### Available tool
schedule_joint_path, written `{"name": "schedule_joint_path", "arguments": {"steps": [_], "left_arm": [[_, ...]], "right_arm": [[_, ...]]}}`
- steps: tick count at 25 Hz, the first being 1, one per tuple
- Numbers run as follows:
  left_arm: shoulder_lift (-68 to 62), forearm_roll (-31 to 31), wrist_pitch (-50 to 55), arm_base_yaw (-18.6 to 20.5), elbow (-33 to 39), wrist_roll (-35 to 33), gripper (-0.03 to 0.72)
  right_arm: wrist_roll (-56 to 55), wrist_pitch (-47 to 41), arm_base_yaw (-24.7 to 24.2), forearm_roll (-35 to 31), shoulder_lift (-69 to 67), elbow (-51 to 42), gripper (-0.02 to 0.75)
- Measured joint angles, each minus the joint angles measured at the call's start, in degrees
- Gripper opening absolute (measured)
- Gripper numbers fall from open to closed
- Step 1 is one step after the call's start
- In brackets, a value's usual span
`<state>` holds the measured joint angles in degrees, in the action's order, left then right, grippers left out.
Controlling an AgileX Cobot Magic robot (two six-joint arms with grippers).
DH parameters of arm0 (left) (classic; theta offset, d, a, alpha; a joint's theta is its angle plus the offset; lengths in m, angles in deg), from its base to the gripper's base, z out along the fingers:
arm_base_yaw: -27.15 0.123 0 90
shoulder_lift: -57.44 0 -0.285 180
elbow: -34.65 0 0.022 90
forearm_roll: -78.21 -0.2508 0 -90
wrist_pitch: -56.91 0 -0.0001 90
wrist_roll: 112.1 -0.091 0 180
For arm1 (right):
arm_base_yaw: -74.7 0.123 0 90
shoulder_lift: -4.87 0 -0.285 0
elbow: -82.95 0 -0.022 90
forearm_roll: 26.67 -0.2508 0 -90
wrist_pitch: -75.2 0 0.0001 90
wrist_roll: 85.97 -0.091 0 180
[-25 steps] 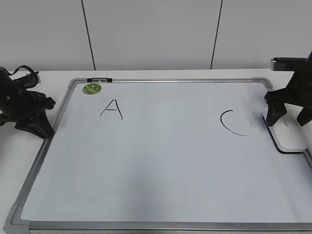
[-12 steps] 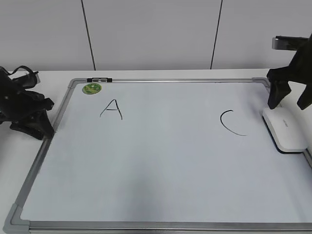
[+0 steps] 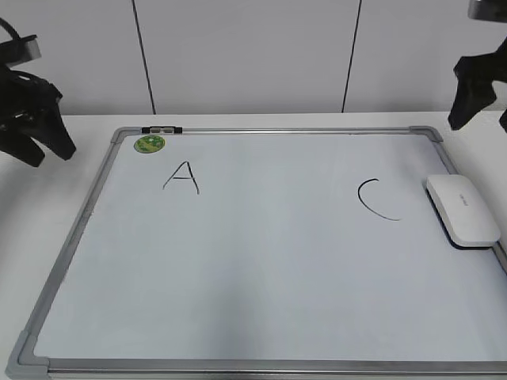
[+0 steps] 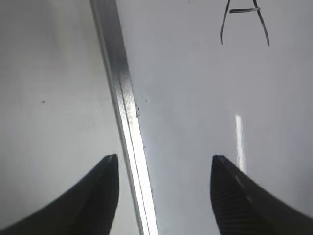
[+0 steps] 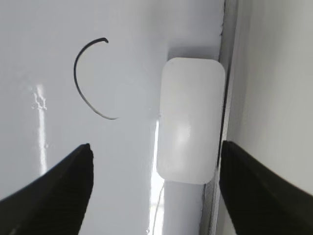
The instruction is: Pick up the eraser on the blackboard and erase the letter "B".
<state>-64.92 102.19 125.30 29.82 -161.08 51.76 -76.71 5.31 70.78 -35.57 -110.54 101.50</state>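
Eraser (image 3: 463, 210), white rounded block, black underside

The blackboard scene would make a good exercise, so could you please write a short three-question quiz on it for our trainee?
1. True or false: the eraser lies on the blackboard along its right frame.
2. Which letters show on the board? A) A, B, C B) A and C C) B only
3. Fill in: the right gripper hangs above the eraser with its fingers ____.

Key: 1 true; 2 B: only the "A" and the "C" show; 3 open.
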Motion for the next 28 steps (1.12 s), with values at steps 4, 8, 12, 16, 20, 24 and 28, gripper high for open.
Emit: {"name": "schedule_joint_path", "arguments": {"steps": [4,8,12,16,20,24,28], "left_arm": [[4.41,-4.55,1.03,-0.36,-0.14,5.03,0.424],[11.63,-5.75,1.64,-1.0,-0.14,6.92,0.409],[19.72,-8.22,1.85,-2.59,0.62,8.13,0.406],[27.77,-9.96,2.13,-3.23,4.57,9.45,0.406],[36.3,-10.47,2.55,-3.23,10.88,10.2,0.404],[44.96,-10.49,2.92,-4.6,18.67,10.71,0.403],[52.32,-10.49,3.14,-6.77,26.97,10.82,0.403]], "right_arm": [[0.14,-0.22,0.0,-0.74,5.19,0.0,0.596],[0.14,-0.6,0.0,-1.07,10.65,-0.73,0.596],[0.14,-0.97,0.0,-1.31,17.13,-3.15,0.595],[0.14,-1.23,0.0,-1.31,24.54,-8.29,0.595],[0.01,-1.4,0.0,-1.31,31.85,-14.72,0.596],[-0.26,-1.5,0.0,-1.31,39.76,-21.94,0.595],[-2.18,-1.54,0.0,-1.31,46.89,-28.81,0.594]]}}
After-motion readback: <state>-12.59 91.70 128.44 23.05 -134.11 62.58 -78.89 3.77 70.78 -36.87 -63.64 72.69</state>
